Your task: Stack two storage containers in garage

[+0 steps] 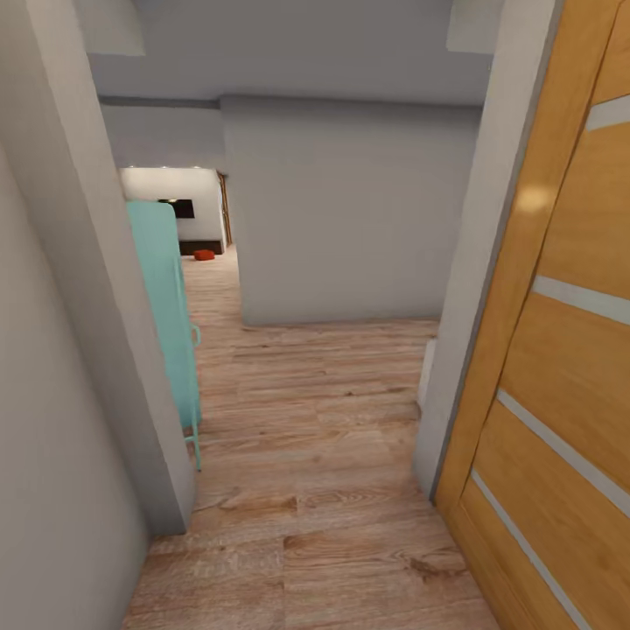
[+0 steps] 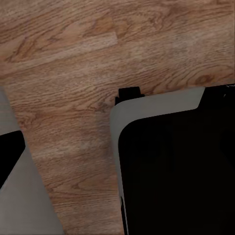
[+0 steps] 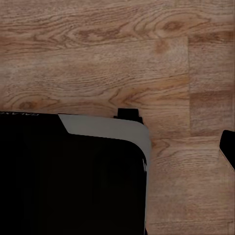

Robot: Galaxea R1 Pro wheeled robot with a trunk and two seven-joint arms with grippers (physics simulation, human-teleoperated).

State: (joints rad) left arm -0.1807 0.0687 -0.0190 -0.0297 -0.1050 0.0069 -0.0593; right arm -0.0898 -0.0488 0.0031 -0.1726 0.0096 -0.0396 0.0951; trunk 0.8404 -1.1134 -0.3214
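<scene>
Wood planks (image 1: 306, 525) run right under you, and both wrist views look straight down on that same plank floor past the robot's own black-and-grey base (image 2: 171, 166), so you cannot tell from them whether either arm's fingers are wide or narrow. An open wooden door (image 1: 560, 350) stands close on your right, a grey wall corner (image 1: 105, 350) close on your left, with a pale turquoise standing panel (image 1: 166, 306) just beyond that corner.

Your target is far ahead: one small orange-red storage container (image 1: 204, 255) sits on the wood floor at the far end of the passage, near a low dark cabinet (image 1: 199, 248) below a black screen (image 1: 179, 207) in the lit room. It is too small from here to make out its rim or ribbing, and you see just one tub.

Judging by the task, expect a shallow open plastic tub: probably light, fairly stiff, but with smooth flared walls that could slip out of a pinch. Plan to take it by the rim, either one wall clamped from above or both short ends held between your two arms, and keep it level. First you need to steer between panel and wall corner.
</scene>
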